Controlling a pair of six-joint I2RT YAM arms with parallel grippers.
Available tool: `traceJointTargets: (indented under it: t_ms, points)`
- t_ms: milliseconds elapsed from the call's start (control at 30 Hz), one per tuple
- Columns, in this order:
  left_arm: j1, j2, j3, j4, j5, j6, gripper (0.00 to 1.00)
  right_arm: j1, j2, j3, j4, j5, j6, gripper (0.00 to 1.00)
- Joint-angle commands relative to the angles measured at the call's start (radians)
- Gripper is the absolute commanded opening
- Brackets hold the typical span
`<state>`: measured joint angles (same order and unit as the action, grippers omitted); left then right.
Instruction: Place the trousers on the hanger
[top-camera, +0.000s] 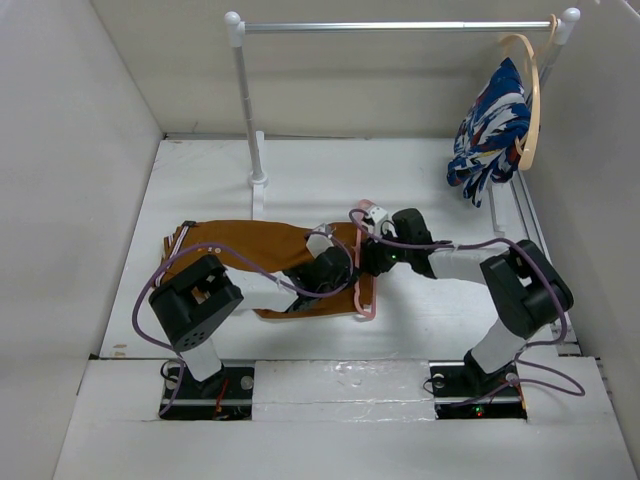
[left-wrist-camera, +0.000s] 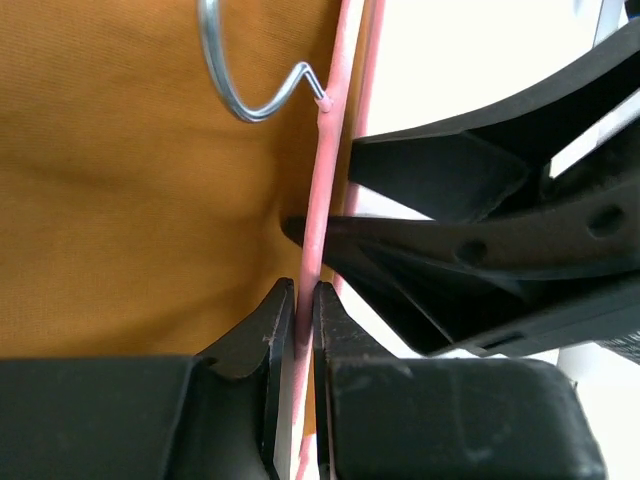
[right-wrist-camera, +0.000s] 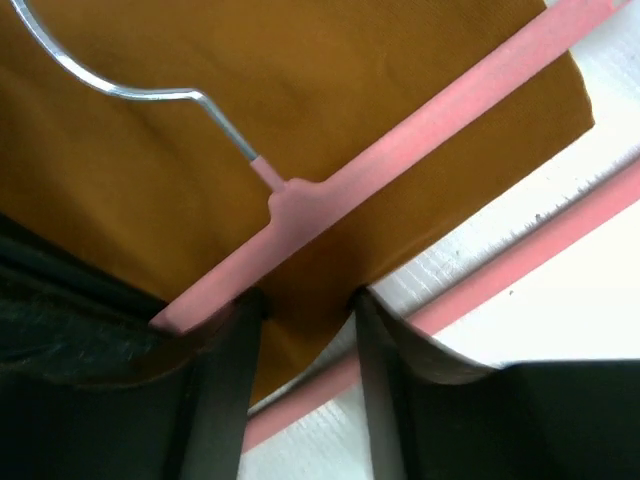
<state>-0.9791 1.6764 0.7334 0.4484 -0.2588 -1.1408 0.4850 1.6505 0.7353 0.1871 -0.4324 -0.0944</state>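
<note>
The rust-brown trousers (top-camera: 240, 250) lie flat across the middle of the table, with the pink hanger (top-camera: 368, 290) at their right end. In the left wrist view my left gripper (left-wrist-camera: 305, 305) is shut on the hanger's thin pink bar (left-wrist-camera: 318, 200), just below the metal hook (left-wrist-camera: 240, 85), with brown trousers (left-wrist-camera: 120, 200) behind it. My right gripper (right-wrist-camera: 305, 305) stands open at the trousers' edge (right-wrist-camera: 300, 60). Its fingers (right-wrist-camera: 240, 340) straddle brown cloth, below the hanger's upper bar (right-wrist-camera: 340, 185) and above the lower bar (right-wrist-camera: 520, 265). Both grippers meet there in the top view: the left gripper (top-camera: 335, 262), the right gripper (top-camera: 372, 245).
A white clothes rack stands at the back, its rail (top-camera: 400, 27) on a post (top-camera: 247, 110). A blue, white and red garment (top-camera: 490, 135) hangs from a pale wooden hanger (top-camera: 532, 100) at the rail's right end. White walls enclose the table on three sides.
</note>
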Motion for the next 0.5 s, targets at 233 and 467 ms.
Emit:
traceJointTargets:
  t_ms: [233,467]
  points:
    - [-0.024,0.016,0.017,-0.089,-0.118,0.001,0.0,-0.008,0.002,-0.025,0.103,-0.134,0.065,0.0]
    - [-0.012,-0.012,0.026,-0.165,-0.16,0.067,0.0,-0.129,-0.175,-0.008,-0.001,-0.17,0.079,0.0]
